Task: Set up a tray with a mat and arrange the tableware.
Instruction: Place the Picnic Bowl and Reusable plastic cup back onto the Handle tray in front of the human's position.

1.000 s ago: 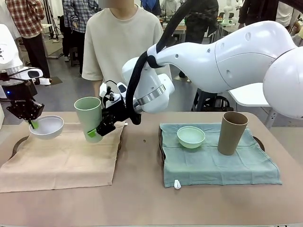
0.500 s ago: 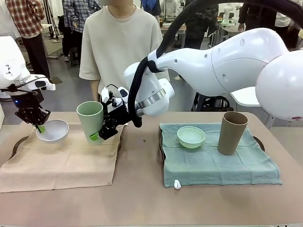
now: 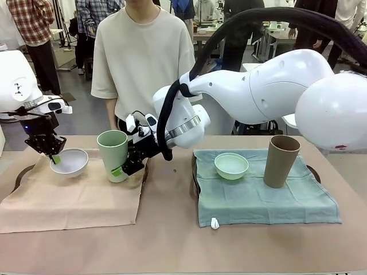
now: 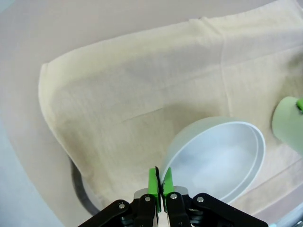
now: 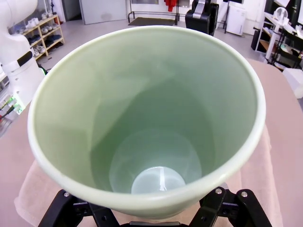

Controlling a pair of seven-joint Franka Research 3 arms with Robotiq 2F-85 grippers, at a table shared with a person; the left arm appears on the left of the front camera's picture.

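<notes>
My left gripper (image 3: 54, 158) is shut on the left rim of the small white bowl (image 3: 70, 162), which tilts low over the beige mat (image 3: 69, 197) at its far left. In the left wrist view the green pads (image 4: 153, 182) pinch the bowl's (image 4: 220, 158) edge. My right gripper (image 3: 123, 168) is shut on the pale-green tumbler (image 3: 112, 153), upright at the mat's far right; I cannot tell whether its base touches. The tumbler's (image 5: 147, 118) inside is empty, with the right gripper (image 5: 149, 215) holding its side. The mint-green bowl (image 3: 231, 165) and tan-brown tumbler (image 3: 281, 160) stand on the teal mat (image 3: 258, 200).
Each mat covers a dark tray, whose rim (image 3: 20, 175) peeks out at the left and again (image 3: 314, 172) at the right. A person (image 3: 143, 57) stands at the far side. Bare tabletop (image 3: 172, 189) separates the two mats.
The left gripper carried the white bowl rightward and a little lower. The right gripper kept the pale-green tumbler nearly upright and lowered it toward the beige mat.
</notes>
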